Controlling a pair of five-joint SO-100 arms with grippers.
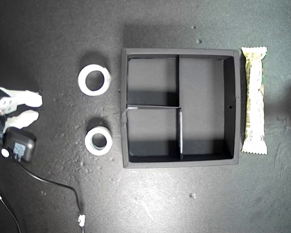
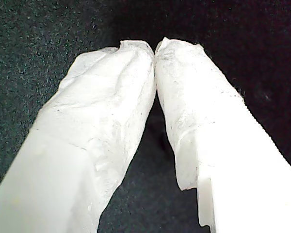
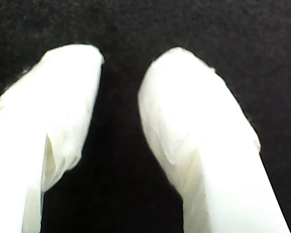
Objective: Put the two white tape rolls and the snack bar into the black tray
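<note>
Looking down on a dark tabletop (image 1: 184, 204). In the middle, the black tray (image 1: 180, 52), square, with two small compartments on the exterior view's left and one long compartment on its right.

Just off the tray's left wall in the exterior view, both white tape rolls flat on the tabletop, outside the tray. The larger tape roll (image 1: 94, 80) toward the picture's top, level with the upper small compartment. The smaller tape roll (image 1: 98, 141) lower down, level with the lower small compartment. Rolls well apart from each other, neither touching the tray.

On the exterior view's right, the snack bar (image 1: 254, 99) lying lengthwise along the tray's right wall, just beside it, on the tabletop.

At the exterior view's left edge, an unidentified claw (image 1: 38, 108), white, tips slightly parted, near the rolls but touching neither. Cannot tell which arm it belongs to. Just below it, a black box (image 1: 19, 144) with a cable (image 1: 63, 187) trailing off across the tabletop.

My first claw (image 2: 155, 48): clenched, tips pressed together with nothing between, over bare tabletop. My second claw (image 3: 120, 63): released, tips apart, grasping nothing, dark tabletop beneath.
</note>
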